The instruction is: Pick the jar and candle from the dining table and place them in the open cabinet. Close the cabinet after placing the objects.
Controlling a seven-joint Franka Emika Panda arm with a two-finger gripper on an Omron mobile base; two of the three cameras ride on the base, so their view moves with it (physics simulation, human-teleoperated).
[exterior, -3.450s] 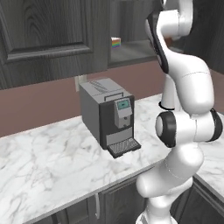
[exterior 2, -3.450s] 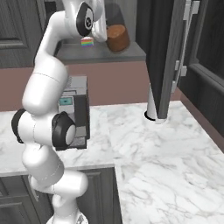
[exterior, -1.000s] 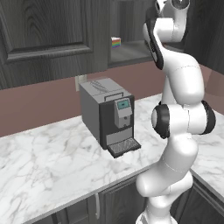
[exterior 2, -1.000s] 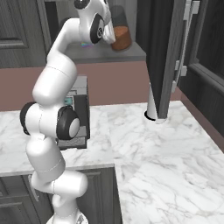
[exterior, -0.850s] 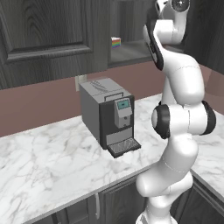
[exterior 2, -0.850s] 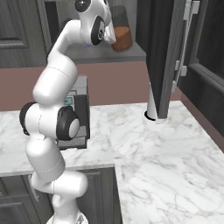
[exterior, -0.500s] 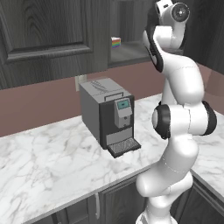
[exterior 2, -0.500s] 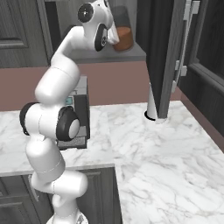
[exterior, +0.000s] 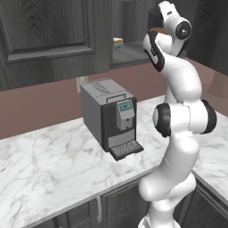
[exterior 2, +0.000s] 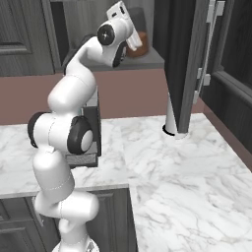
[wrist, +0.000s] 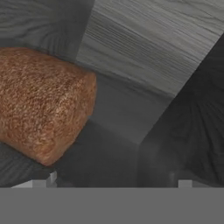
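The jar (exterior 2: pixel 143 44) stands on the shelf of the open cabinet (exterior: pixel 133 52). Through its glass shows brown stuff (wrist: pixel 43 105), lying left of centre in the hand view. My gripper (exterior 2: pixel 132 39) hangs just in front of the jar at the cabinet's mouth. It is open, its two tips (wrist: pixel 51 178) spread wide with nothing between them. The jar sits apart from the fingers, off to their left. The cabinet's dark door (exterior 2: pixel 184 64) stands swung out to the right. The candle and the dining table are out of view.
A grey coffee machine (exterior: pixel 111 118) stands on the white marble counter (exterior: pixel 49 164) below the cabinet. A small rainbow-coloured thing (exterior: pixel 117 43) lies further left on the shelf. A white cone-shaped item (exterior 2: pixel 172 120) stands on the counter behind the open door.
The hand has drawn back a little from the jar, which stays on the shelf. The upper arm has swung out toward the cabinet. The jaws are open now.
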